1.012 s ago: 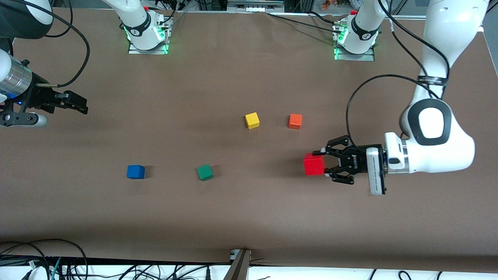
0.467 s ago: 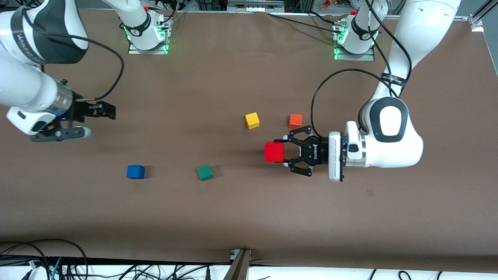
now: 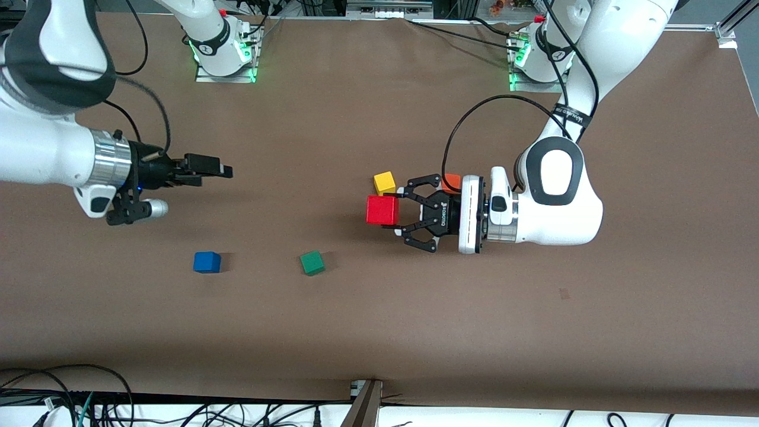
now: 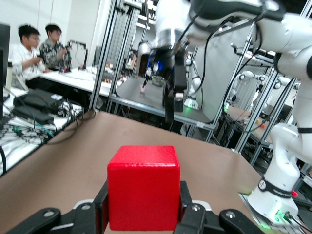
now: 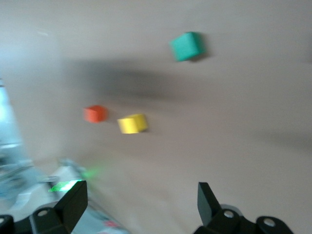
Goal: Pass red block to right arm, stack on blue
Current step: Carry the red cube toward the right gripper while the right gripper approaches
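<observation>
The left gripper [image 3: 396, 210] has its jaws clamped on the red block [image 3: 382, 209], one finger on each of two facing sides, and holds it in the air over the middle of the desk [image 3: 379, 332]. The arm lies level, its wrist turned sideways so the block points toward the right arm's end of the desk. In the left wrist view the red block [image 4: 143, 187] sits squarely between the black fingers [image 4: 191, 210], its outer face bare.

In the front view the block hangs just beside the yellow cube [image 3: 384, 182] and partly over it; the orange cube [image 3: 452, 182] shows just past the gripper's linkage.

The right gripper [image 3: 222, 171] hovers over the desk toward the right arm's end, well apart from the red block, pointing toward it. Its jaws stand wide apart with nothing between them; the right wrist view shows both fingers [image 5: 73, 202] spread at the frame's edge over bare desk.

The blue cube [image 3: 207, 261] rests on the desk, nearer the front camera than the right gripper. The green cube [image 3: 312, 262] lies beside it, toward the middle.
</observation>
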Controlling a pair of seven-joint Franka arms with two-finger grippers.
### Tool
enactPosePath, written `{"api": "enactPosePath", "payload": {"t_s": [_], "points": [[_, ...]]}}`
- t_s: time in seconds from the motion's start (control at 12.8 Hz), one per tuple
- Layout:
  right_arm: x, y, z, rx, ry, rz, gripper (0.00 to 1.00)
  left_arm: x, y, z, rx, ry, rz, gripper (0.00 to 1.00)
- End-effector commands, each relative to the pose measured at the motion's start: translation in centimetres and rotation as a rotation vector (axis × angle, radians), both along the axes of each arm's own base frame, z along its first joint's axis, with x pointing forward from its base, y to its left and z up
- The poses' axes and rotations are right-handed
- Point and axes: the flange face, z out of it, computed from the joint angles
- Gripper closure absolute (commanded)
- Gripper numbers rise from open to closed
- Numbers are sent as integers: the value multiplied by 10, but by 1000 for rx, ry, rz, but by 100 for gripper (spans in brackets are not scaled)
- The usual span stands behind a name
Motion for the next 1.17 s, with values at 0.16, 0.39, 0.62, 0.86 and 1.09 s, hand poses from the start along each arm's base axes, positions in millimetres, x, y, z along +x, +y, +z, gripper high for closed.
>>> {"api": "enactPosePath", "payload": {"t_s": [0.16, 0.39, 0.62, 0.86, 1.09], "points": [[33, -1, -31, 411, 114, -177, 0, 6, -34, 9, -53, -96, 64, 100], [47, 9, -41, 617, 151, -272, 0, 5, -44, 9, -51, -105, 74, 100], [59, 26, -56, 807, 173, -337, 0, 6, -56, 4, -53, -121, 83, 100], [61, 42, -67, 888, 61, -306, 0, 5, -63, 6, -72, -115, 86, 100], [62, 54, -92, 957, 25, -320, 0, 5, -63, 5, -73, -113, 87, 100]]}}
